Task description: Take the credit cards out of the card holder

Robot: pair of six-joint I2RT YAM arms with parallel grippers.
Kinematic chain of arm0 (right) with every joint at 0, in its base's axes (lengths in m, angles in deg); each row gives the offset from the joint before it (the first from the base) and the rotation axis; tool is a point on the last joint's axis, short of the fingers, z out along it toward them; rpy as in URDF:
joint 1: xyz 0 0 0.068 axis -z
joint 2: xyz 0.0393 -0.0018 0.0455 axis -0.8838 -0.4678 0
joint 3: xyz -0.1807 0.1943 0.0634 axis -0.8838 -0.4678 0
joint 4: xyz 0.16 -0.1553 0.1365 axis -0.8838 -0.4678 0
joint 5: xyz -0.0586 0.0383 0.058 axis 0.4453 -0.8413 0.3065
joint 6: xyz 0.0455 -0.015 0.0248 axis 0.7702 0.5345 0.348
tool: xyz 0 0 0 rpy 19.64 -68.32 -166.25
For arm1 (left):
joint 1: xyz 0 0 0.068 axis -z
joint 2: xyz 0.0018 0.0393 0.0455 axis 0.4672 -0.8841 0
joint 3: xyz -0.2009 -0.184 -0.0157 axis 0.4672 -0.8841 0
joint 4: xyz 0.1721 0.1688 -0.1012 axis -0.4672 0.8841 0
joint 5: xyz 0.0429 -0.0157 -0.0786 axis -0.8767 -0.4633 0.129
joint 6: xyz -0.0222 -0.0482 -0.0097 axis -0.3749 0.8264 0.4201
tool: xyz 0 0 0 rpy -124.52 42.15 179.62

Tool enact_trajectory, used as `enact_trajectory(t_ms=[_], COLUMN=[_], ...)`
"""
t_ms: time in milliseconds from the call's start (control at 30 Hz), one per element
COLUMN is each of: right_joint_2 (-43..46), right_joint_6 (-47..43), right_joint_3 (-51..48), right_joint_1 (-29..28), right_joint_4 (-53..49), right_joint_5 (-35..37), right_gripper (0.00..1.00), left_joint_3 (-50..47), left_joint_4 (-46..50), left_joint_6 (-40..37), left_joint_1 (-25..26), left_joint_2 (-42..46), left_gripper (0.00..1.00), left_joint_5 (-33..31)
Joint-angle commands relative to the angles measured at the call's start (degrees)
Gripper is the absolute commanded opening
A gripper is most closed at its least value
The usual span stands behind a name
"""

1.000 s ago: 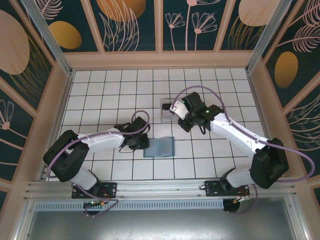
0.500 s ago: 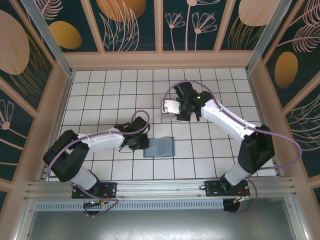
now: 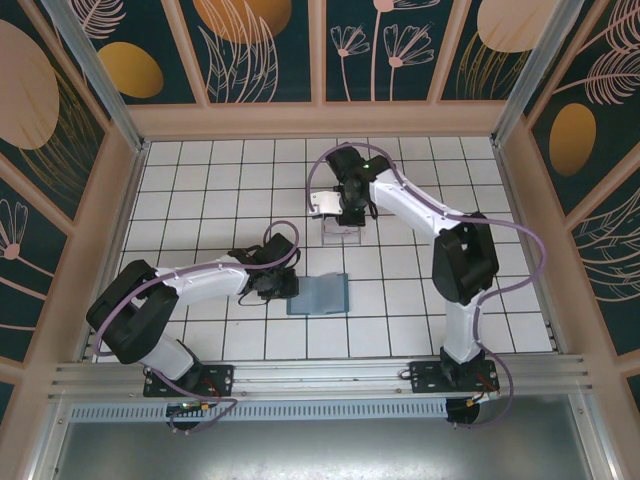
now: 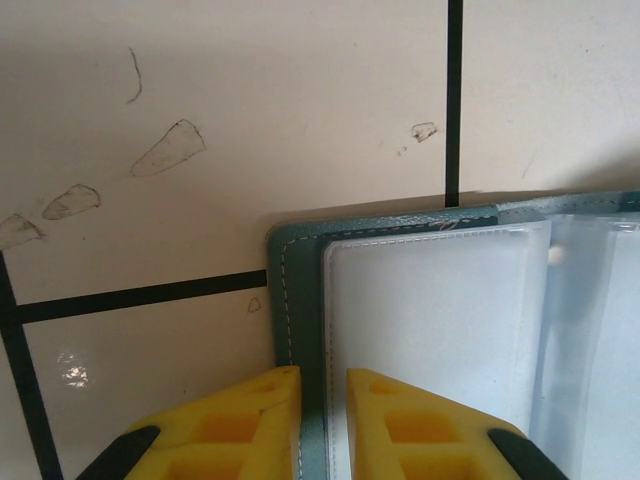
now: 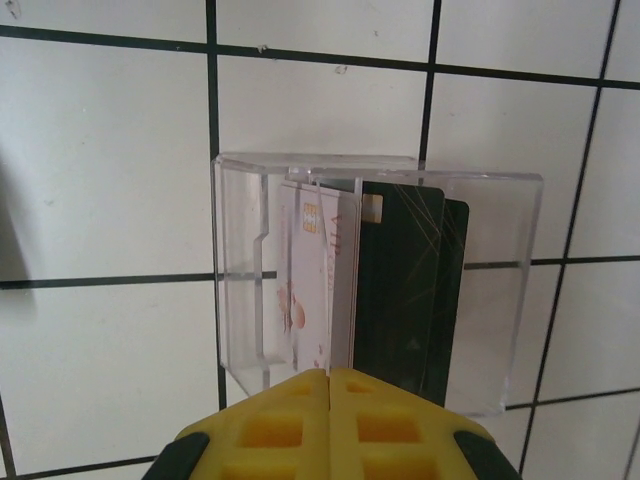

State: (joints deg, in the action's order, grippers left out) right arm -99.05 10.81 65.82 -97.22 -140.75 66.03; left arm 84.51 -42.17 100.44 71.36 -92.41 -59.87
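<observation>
My right end effector [image 5: 328, 398] is clenched, fingers meeting with no gap, over the clear tray [image 5: 240, 290] mid-way across the desk [image 3: 200, 190]. The pale credit card [image 5: 318, 270] and dark credit card [image 5: 400, 280] stand in that tray. My left end effector [image 4: 322, 415] straddles the left edge of the open card holder [image 4: 300, 320], which lies toward the desk's near edge. I cannot tell whether it grips.

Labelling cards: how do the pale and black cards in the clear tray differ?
The pale card is pinkish-white with print; the black card is plain dark. The pale card seems to overlap the black card's edge. The pale card's near end meets the shut right claw; the black card's lies beside it. Both carry a chip, inside the clear tray.
</observation>
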Motion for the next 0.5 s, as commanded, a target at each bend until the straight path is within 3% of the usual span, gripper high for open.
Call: enact_trajectory(t_ms=[0,467], right_joint_2=[-2.54,-7.68], right_joint_6=[-1.54,0.29], right_joint_3=[3.78,4.88], right_joint_1=[0.87,0.94], right_joint_4=[-5.54,-7.44], right_joint_5=[-2.17,-3.61], right_gripper=[0.0,0.0], left_joint_3=[0.49,0.92], left_joint_4=[1.07,1.4], left_joint_6=[-0.27,-0.23], left_joint_1=[-0.25,-0.18], left_joint_2=[-0.22,-0.32], left_gripper=[0.21,0.21], left_joint_5=[-0.14,0.04])
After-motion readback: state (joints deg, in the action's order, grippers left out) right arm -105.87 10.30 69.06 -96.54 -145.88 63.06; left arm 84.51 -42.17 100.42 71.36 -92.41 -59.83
